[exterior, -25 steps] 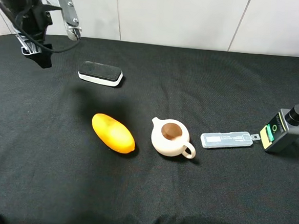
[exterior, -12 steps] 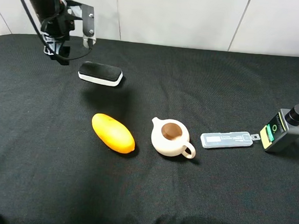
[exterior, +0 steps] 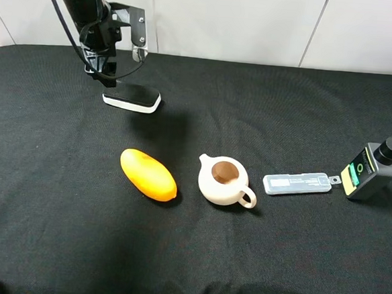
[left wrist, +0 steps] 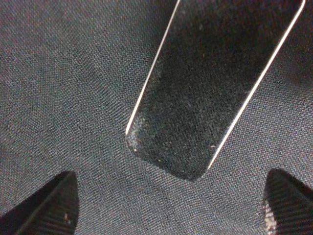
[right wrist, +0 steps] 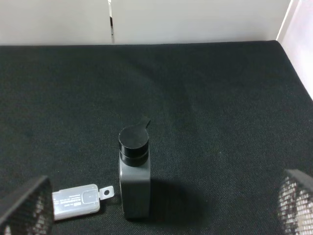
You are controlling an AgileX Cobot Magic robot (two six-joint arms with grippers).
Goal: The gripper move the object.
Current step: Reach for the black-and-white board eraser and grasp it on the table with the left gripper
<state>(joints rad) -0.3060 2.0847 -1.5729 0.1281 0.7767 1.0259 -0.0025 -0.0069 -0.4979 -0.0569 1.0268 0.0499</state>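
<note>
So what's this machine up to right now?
The left arm's tool is poised just above the left end of the black-topped eraser block at the back of the black cloth. Its fingers are spread wide and not yet around the block, so nothing is gripped. The orange oval, teapot, plastic case and bottle sit apart from it, nearer the front.

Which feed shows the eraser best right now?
Exterior high: the eraser shows nearly whole, black top over white base, left gripper above one end. Left wrist shows only one end of its black top. Right wrist misses it.
</note>
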